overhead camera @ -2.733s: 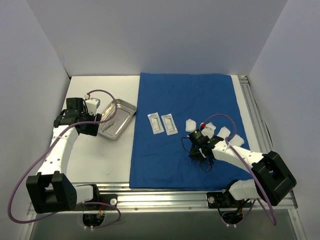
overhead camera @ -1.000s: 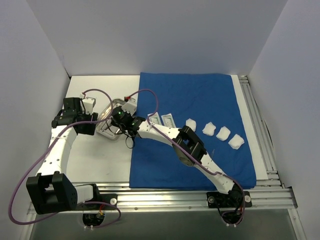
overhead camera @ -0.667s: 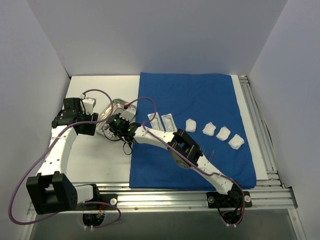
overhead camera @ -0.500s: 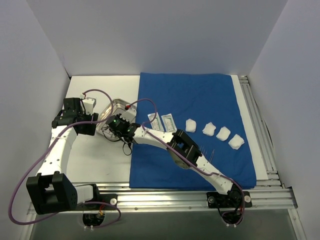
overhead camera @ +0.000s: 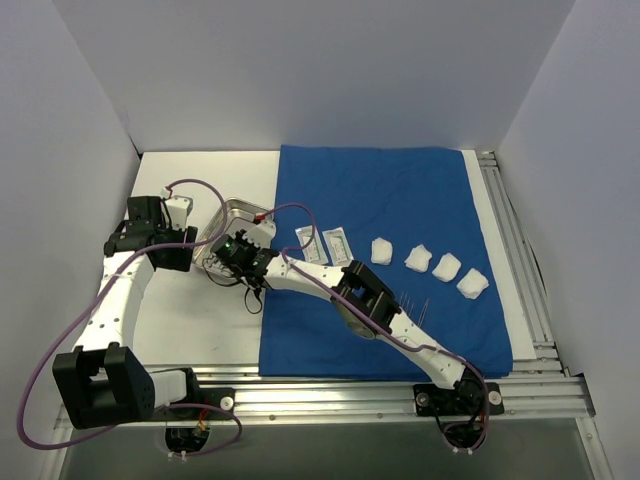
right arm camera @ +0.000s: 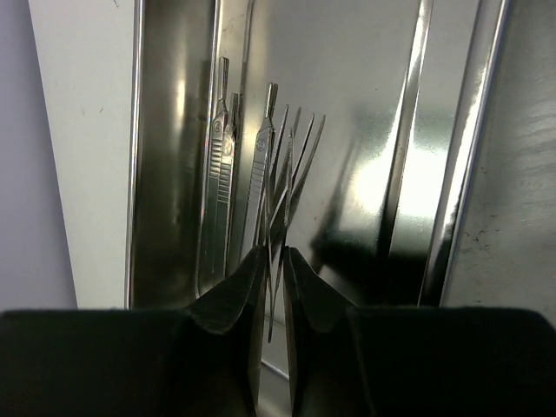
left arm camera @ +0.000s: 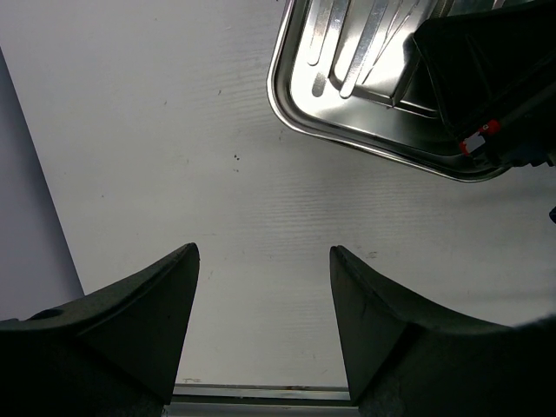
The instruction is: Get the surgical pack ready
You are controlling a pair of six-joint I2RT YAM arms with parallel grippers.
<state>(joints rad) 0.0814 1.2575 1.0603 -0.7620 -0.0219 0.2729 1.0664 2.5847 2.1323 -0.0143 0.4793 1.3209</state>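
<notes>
The right arm reaches across to the steel tray (overhead camera: 243, 208) at the left centre of the overhead frame. Its jaws (right arm camera: 274, 256) stand a thin slit apart with slim forceps (right arm camera: 294, 152) running into the slit. I cannot tell if they pinch it. Three flat instrument handles (right arm camera: 217, 174) lie just left of it in the tray. The left jaws (left arm camera: 263, 252) hang wide open over the bare white surface (left arm camera: 174, 156), near the tray. On the blue drape (overhead camera: 400, 190) lie two sachets (overhead camera: 311, 243) and a row of gauze wads (overhead camera: 418, 258).

The steel tray (right arm camera: 373, 87) and metal instruments (right arm camera: 258, 165) shine glossy; the blue cloth drape (overhead camera: 400, 200) looks matt.
</notes>
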